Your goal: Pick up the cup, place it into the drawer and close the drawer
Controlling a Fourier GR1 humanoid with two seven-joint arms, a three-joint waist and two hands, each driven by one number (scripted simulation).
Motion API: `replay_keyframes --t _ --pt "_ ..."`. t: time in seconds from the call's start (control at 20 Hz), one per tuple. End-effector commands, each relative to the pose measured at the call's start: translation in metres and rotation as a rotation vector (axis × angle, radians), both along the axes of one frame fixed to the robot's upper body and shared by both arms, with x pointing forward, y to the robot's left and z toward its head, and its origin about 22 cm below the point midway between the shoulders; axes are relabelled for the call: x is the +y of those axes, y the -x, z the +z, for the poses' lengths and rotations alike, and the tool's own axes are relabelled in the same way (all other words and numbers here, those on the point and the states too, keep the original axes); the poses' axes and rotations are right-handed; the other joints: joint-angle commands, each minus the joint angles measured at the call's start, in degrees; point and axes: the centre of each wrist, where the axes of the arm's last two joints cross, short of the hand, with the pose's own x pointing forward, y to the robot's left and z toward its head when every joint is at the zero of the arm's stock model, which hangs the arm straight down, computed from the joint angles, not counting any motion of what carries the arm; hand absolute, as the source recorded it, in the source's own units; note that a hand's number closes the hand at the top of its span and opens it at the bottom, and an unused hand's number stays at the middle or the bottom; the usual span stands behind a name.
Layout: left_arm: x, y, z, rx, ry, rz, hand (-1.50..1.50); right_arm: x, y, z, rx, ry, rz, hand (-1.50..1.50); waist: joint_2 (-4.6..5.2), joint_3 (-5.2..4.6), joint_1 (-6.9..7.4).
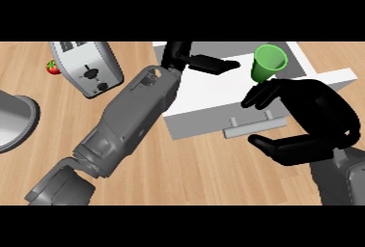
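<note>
Worktop (214, 169): wood, fills frame. Drawer (206, 103): white, pulled open, upper centre-right, handle (251, 126) on its near front.

Left arm (125, 128) runs diagonally from lower left up to the drawer; left hand (196, 60) at the drawer's far edge, upper centre, fingers extended, holding nothing.

Right hand (314, 123), right of centre, wide open, fingers curved but around nothing, thumb low. Cup (267, 63): green, tilted, mouth toward upper right, just above the fingertips, over the drawer's right part. Can't tell if cup rests in the drawer or is still in the air.

Toaster (87, 67) upper left; small red item (53, 67) beside it. Grey pot (14, 120) at left edge.

Risks, est.: cup lying tilted could roll or stick up and jam the drawer on closing. Left hand over the drawer could get caught when the push comes. Right hand sits w/ fingers over the handle; a skewed push may leave the drawer part open.
</note>
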Motion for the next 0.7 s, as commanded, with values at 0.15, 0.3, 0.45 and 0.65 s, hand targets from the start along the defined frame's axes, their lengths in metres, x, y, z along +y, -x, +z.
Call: replay_keyframes --t 0.15,0.3,0.45,0.65 --pt "-0.003 -0.002 0.013 -0.062 0.152 0.056 -1.50 -0.004 0.007 -0.011 0.096 0.387 0.192 1.50 -1.03 -0.04 2.54" --pt "-0.002 -0.002 0.009 -0.054 0.155 0.083 -1.50 -0.005 0.013 -0.011 0.090 0.516 0.154 -1.50 -1.53 0.01 4.83" --pt "0.001 -0.002 0.004 -0.036 0.167 0.117 -1.50 -0.008 0.014 -0.008 0.033 0.653 0.044 -1.50 -1.84 0.04 6.68" --pt "0.003 -0.003 0.005 -0.045 0.214 0.090 -1.50 -0.007 0.013 -0.043 0.023 0.759 -0.064 -1.50 -1.88 0.08 9.13"
